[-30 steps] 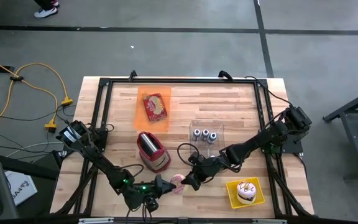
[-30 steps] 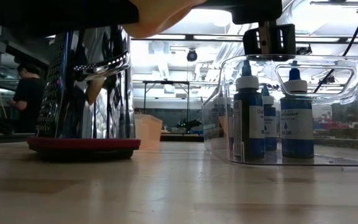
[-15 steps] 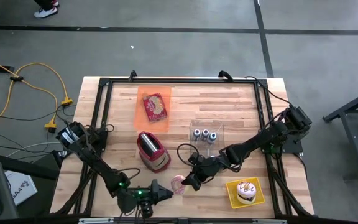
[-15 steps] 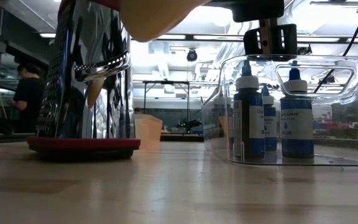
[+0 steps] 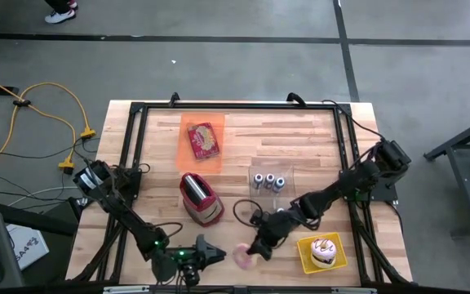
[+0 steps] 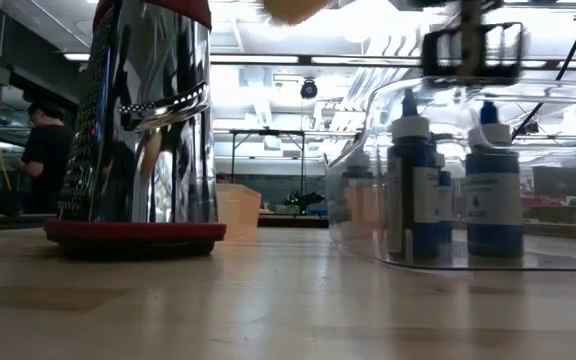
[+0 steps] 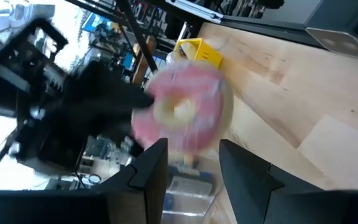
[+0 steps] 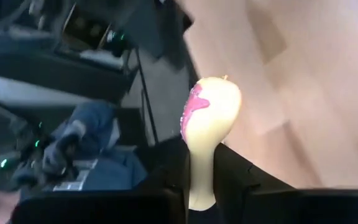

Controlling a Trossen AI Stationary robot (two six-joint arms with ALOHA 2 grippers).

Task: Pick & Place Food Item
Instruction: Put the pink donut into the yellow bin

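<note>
A pink-frosted donut (image 5: 241, 256) hangs above the table near its front edge, and my right gripper (image 5: 255, 247) is shut on it. In the left wrist view the donut's (image 7: 182, 112) frosted face and hole show. In the right wrist view the donut (image 8: 209, 124) shows edge-on. My left gripper (image 5: 212, 253) stands open just left of the donut, with nothing between its fingers (image 7: 154, 168). A yellow tray (image 5: 304, 260) with a small cake sits at the front right. My right gripper pinches the donut between its two fingers (image 8: 235, 174), one on each flat face, at the part of the ring nearest the wrist (image 8: 202, 180). The fingers come slanting down from the table's far right. The donut stands on edge beyond the fingertips, lifted clear of the table.
A steel grater with a red base (image 5: 201, 198) stands left of centre. A clear bin with several blue bottles (image 5: 269, 180) sits behind my right arm. An orange tray holding a red packet (image 5: 202, 140) lies at the far side. A black frame (image 5: 137, 114) rims the table.
My left gripper has let go of the donut and drawn back toward the table's left. My right gripper has carried the donut toward the near edge, clear of the table. In the low view the clear bin has shifted a little and shows blurred.
</note>
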